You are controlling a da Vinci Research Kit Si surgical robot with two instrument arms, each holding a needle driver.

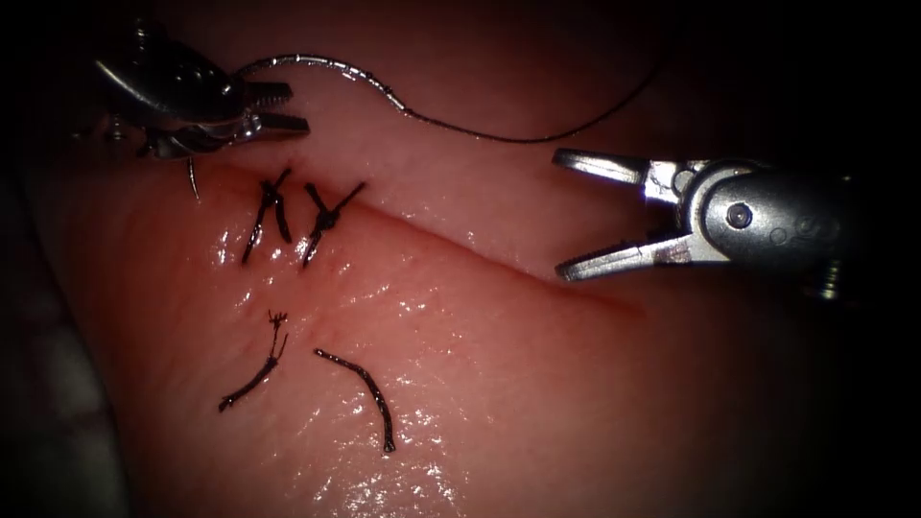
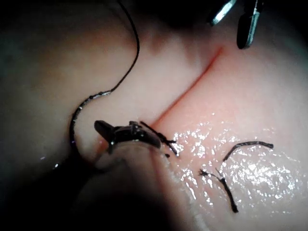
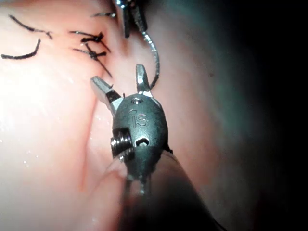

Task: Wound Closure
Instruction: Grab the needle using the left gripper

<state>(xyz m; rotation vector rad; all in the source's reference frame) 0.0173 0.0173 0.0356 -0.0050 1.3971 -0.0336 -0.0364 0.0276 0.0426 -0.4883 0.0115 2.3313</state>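
Steel needle (image 1: 317,65) arcs just beside our left claw (image 1: 278,107), whose jaws sit slightly apart at the cut's (image 1: 460,245) left end; needle contact we cannot tell. Right claw (image 1: 576,216) gapes empty. We'd grip the needle squarely first.

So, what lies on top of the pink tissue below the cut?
On the glistening pink tissue below the cut lie two loose dark cut ends of thread, near two tied dark stitches across the cut. What lies under the left tool is covered.
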